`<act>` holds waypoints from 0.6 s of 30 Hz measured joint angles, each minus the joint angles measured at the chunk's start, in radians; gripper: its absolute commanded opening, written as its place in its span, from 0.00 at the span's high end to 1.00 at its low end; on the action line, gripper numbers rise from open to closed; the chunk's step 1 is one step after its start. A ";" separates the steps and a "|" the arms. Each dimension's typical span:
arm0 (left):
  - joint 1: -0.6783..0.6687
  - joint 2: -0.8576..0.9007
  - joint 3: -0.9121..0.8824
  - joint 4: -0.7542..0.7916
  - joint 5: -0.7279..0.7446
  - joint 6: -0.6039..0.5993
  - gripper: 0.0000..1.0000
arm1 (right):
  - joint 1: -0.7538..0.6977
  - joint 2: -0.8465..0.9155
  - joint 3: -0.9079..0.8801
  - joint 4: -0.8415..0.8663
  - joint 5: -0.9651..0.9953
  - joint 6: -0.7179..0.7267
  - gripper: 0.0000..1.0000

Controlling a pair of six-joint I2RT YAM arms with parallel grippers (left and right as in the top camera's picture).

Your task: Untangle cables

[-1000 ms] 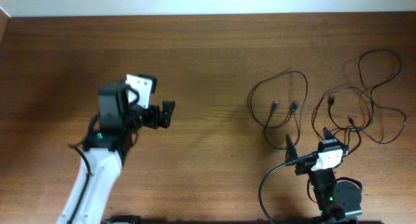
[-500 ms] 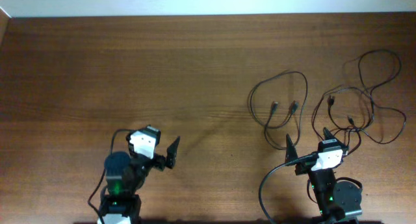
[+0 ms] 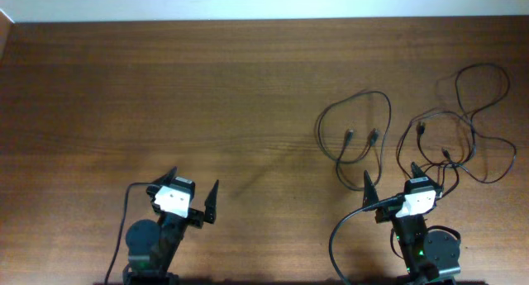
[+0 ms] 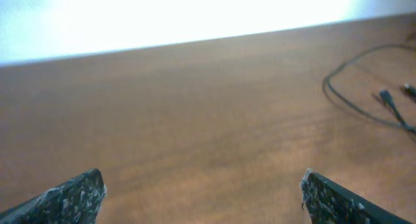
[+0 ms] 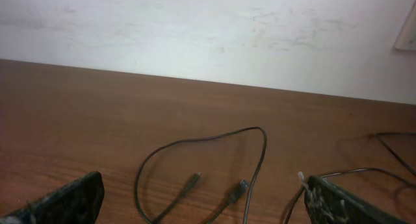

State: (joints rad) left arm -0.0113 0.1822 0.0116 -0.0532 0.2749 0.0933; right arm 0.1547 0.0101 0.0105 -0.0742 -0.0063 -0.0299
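Two robot arms sit at the near edge of a brown wooden table (image 3: 248, 78). On the left side, the left gripper (image 3: 193, 179) is low by the table's near edge, far from any cable. Its two dark fingers are spread wide apart. The left wrist view shows the left gripper (image 4: 200, 182) with nothing but bare wood between its fingertips.

Moving right, past a wide bare stretch of wood, one looped cable (image 3: 364, 92) lies flat by itself. It is thin and black and bends in a tall curve. Its two small plugs (image 3: 348, 136) lie side by side inside the loop, close together but not touching.

Just right of that loop is the bunch of cables (image 3: 468, 116). Several thin black cords cross over each other there in big loose rings, reaching toward the table's right edge.

Near the bottom, below both piles, is the right gripper (image 3: 391, 176). Its fingers are spread wide too, and they hold nothing. From above, the nearest strands of the bunch run right by its right finger; I cannot tell if they touch. The right wrist view shows the looped cable (image 5: 195, 141) ahead of the right gripper (image 5: 203, 182), with a white wall (image 5: 195, 29) behind.
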 measured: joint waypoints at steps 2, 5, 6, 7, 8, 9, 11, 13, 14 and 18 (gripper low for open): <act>0.000 -0.053 0.000 -0.001 -0.003 0.000 0.01 | 0.000 0.000 0.000 0.000 0.000 0.000 0.02; 0.000 -0.105 0.000 -0.002 -0.004 0.000 0.01 | 0.000 0.000 0.000 0.000 0.000 0.001 0.02; 0.000 -0.131 0.000 -0.002 -0.005 0.000 0.01 | 0.000 0.000 0.000 0.000 0.000 0.000 0.02; 0.000 -0.153 0.000 -0.002 -0.006 0.000 0.01 | 0.000 0.000 0.000 0.000 0.000 0.001 0.02; 0.000 -0.165 0.000 -0.002 -0.007 0.000 0.01 | 0.000 0.000 0.000 0.000 0.000 0.000 0.01; 0.000 -0.167 0.000 -0.002 -0.007 0.000 0.01 | 0.000 0.000 0.000 0.000 0.000 0.001 0.02; 0.000 -0.167 0.000 -0.003 -0.019 0.000 0.01 | 0.000 0.000 0.000 0.000 0.000 0.000 0.02; 0.000 -0.167 0.000 -0.006 -0.060 0.000 0.01 | 0.000 0.000 0.000 0.000 0.000 0.001 0.02; 0.000 -0.167 0.000 -0.008 -0.088 0.001 0.01 | 0.000 0.000 0.000 0.000 0.000 0.000 0.02; 0.000 -0.167 0.000 -0.011 -0.136 0.001 0.01 | 0.000 0.000 0.000 0.000 0.000 0.000 0.01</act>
State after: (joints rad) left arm -0.0113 0.0147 0.0116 -0.0639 0.1390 0.0940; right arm 0.1547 0.0101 0.0105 -0.0742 -0.0063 -0.0296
